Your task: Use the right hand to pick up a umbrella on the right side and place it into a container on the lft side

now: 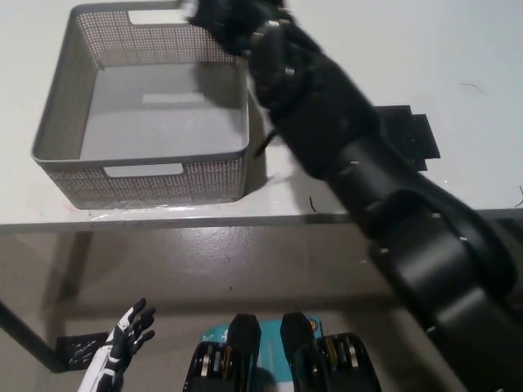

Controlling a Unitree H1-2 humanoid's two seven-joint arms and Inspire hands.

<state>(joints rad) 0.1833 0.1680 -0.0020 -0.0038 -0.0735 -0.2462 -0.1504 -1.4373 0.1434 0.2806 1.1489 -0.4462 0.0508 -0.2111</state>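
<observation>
- Reaching with the right hand [233, 24] up to the far right corner of the container [57, 131], with the black arm slanting across from the lower right. Looks like the carry-over stage of the task, with the load brought above the open basket before any lowering.
- Crossing over the container's right wall and the bare surface [368, 49] beside it, which keeps the arm above the rim rather than pushing against it, as far as can be judged.
- Cannot make out the umbrella anywhere: none on the grey floor of the container, none on the visible part of the surface. Most likely inside the right hand at the top edge, but that is a judgement, not something seen.
- Cannot tell whether the right hand is closed around anything or spread. Blurred there, dark on dark, and partly cut off by the top border.
- Resting the white left hand [131, 331] low at the lower left, below the surface edge and well apart from the container, fingers spread and holding nothing. Kept out of the way, it seems, since the task calls only for the right.
- Leaves a black patch [413, 135] exposed on the right of the surface, with nothing on the part that shows. Half covered by the forearm, so its full outline stays hidden.
- Hides the container's far right corner and part of its back handle slot behind the hand, so clearance between hand and rim cannot be read.
- Shows the container's floor empty, so placement not yet done.
</observation>
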